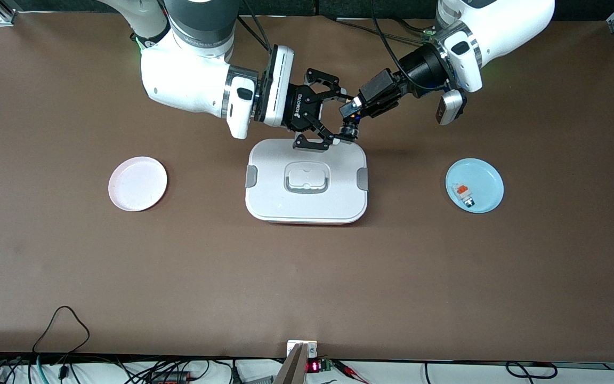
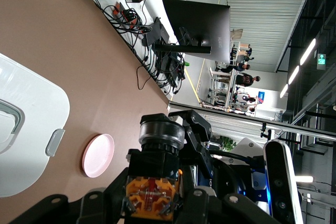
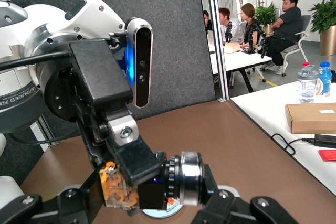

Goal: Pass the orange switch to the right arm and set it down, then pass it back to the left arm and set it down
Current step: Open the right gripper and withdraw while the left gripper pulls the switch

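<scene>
I see a matte pink plate (image 1: 137,183) toward the right arm's end. Right gripper (image 1: 333,120), ROBOTIQ-marked, fingers spread around the orange switch (image 1: 348,129) w/ ribbed round cap, above the glossy white box (image 1: 306,181). Left gripper (image 1: 354,106) is clamped on it. Blue plate (image 1: 485,182) holds a white-grey component (image 1: 465,194).

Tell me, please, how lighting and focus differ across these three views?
Front view: even light, soft shadow beside the box, all sharp. Left wrist view: the orange switch crisp, bright ceiling strips glaring in the background. Right wrist view: switch sharp, blue glow on the left arm's wrist camera.
</scene>
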Available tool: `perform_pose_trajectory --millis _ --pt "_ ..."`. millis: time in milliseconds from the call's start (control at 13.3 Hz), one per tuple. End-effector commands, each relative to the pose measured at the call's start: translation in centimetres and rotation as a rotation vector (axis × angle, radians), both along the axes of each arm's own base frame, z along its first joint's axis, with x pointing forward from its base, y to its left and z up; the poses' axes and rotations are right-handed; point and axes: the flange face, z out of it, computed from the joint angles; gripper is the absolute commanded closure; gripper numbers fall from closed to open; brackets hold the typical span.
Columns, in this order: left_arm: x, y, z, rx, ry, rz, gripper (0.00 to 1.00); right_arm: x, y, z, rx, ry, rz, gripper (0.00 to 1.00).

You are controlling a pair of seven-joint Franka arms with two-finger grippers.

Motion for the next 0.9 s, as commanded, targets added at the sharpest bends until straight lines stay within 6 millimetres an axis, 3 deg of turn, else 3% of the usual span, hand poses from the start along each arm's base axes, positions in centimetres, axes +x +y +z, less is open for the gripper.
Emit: perform_pose_trajectory --millis 0,75,450,599,824 --pt "0.8 1.5 0.8 -0.012 -0.018 0.039 1.00 -0.3 -0.4 0.3 -0.016 -0.004 -0.001 0.42" --pt "1.0 1.9 0.9 -0.013 -0.019 0.045 1.00 -0.3 -0.4 0.3 -0.016 -0.003 -0.002 0.03" --pt "1.1 2.8 1.4 -0.012 -0.029 0.055 1.00 -0.3 -0.4 0.3 -0.015 -0.004 -0.002 0.00" --pt "2.1 4.7 1.0 0.031 -0.033 0.032 1.00 -0.3 -0.4 0.3 -0.016 -0.004 0.000 0.00" --pt "4.6 8.7 -0.6 0.126 -0.016 -0.033 1.00 -0.2 -1.0 -1.6 -0.046 0.015 -0.003 0.00"
